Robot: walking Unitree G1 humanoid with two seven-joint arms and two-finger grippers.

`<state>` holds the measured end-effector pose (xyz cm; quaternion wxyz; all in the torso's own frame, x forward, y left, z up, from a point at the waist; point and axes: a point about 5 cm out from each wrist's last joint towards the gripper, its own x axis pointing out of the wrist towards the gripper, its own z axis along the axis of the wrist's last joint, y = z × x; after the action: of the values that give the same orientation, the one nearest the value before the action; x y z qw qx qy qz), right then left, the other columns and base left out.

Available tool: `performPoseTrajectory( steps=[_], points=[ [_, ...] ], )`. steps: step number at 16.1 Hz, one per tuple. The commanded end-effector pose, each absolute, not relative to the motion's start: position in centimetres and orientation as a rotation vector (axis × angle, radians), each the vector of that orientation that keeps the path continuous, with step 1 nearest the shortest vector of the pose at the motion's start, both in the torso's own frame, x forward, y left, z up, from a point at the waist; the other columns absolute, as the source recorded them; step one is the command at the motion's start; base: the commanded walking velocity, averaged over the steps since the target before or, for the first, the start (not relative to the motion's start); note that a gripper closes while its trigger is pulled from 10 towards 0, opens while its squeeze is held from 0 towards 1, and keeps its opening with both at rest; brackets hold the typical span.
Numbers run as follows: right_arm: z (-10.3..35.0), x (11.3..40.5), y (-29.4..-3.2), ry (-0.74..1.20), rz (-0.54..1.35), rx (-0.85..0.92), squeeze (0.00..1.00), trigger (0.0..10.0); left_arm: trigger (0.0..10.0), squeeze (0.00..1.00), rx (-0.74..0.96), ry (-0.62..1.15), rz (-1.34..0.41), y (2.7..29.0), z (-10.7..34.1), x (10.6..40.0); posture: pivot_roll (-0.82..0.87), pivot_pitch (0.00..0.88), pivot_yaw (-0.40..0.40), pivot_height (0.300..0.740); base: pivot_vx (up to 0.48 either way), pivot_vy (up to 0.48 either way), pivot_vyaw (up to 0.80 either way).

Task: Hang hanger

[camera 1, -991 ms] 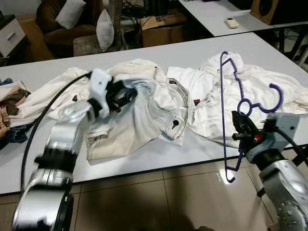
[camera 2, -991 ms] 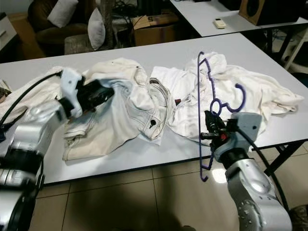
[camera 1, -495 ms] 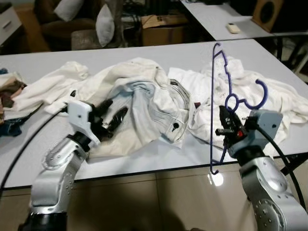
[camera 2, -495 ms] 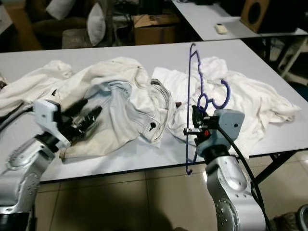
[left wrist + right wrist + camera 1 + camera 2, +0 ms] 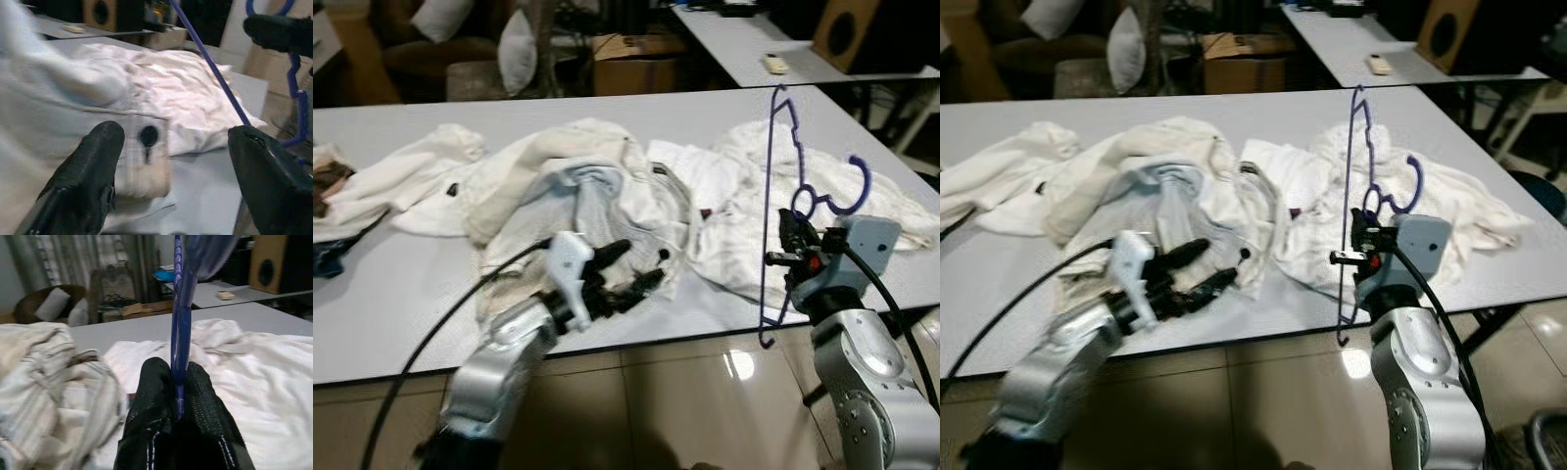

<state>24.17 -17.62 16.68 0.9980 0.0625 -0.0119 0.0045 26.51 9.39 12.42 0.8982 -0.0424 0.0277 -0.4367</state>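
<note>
The right tool [image 5: 790, 257] is clamped on the hanger [image 5: 771, 211], fingers pinching the thin purple bar near the neck, so the hanger stands almost upright off the near edge of the worktop [image 5: 401, 294] with its hook [image 5: 850, 184] up beside the wrist and one end pointing down toward the floor; the left tool [image 5: 631, 269] hovers low over the jeans [image 5: 592, 211], its fingers [image 5: 90, 161] spread apart and holding nothing, aimed at the waistband button [image 5: 148, 137]; white clothes [image 5: 744, 201] lie heaped on the worktop behind the hanger. The step in hand looks like bringing the empty left tool over to the hanger to take hold of it — the hanging proper cannot come until that is done; to do it well, the left tool should pass the jeans by and close on the hanger itself, not on loose cloth; the right tool should keep its pinch firm, since the bar is thin and smooth and would likely swivel between the pads under any side load; bring the two together slowly above the worktop — the heap of white clothes could snag the hanger's lower end
</note>
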Motion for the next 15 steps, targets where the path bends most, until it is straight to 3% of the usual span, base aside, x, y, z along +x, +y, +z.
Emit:
performPoseTrajectory(
  steps=[1, 4, 5, 6, 7, 11, 15],
  points=[
    [16.0, 23.9, -18.1, 0.012, -0.039, 0.110, 0.00, 10.0, 10.0, 1.00, -0.072, 0.055, -0.949, 8.4, 12.3, 26.7, -0.19, 0.000, -0.001, 0.740, 0.000, 0.000, 0.00],
    [15.4, 23.5, -18.5, 0.042, -0.089, 0.085, 0.00, 10.0, 10.0, 1.00, -0.081, 0.041, -1.025, 6.9, 12.2, 27.3, -0.21, 0.000, 0.014, 0.740, 0.000, 0.000, 0.00],
    [15.4, 22.9, -19.4, 0.043, -0.119, 0.075, 0.00, 10.0, 10.0, 1.00, -0.090, 0.049, -1.090, 5.0, 12.1, 27.6, -0.20, 0.000, 0.013, 0.740, 0.000, 0.000, 0.00],
    [15.1, 22.8, -19.9, 0.049, -0.155, 0.073, 0.00, 10.0, 10.0, 0.24, -0.023, 0.064, -1.144, 3.7, 11.6, 28.0, -0.20, 0.000, 0.017, 0.740, 0.000, 0.000, 0.00],
    [15.0, 22.8, -20.0, 0.054, -0.169, 0.070, 0.00, 10.0, 10.0, 0.00, 0.026, 0.079, -1.148, 3.4, 11.2, 28.2, -0.20, 0.002, 0.024, 0.740, 0.000, 0.000, 0.00],
    [15.4, 23.0, -19.6, 0.026, -0.198, 0.065, 0.00, 10.0, 10.0, 0.00, 0.433, 0.120, -0.936, 4.9, 9.3, 30.4, -0.20, 0.003, 0.029, 0.740, 0.000, 0.000, 0.00],
    [15.7, 23.5, -19.0, 0.013, -0.179, 0.074, 0.00, 10.0, 10.0, 0.00, 0.661, 0.064, -0.853, 7.7, 8.8, 31.0, -0.18, 0.003, 0.022, 0.740, 0.000, 0.000, 0.00]
  ],
)
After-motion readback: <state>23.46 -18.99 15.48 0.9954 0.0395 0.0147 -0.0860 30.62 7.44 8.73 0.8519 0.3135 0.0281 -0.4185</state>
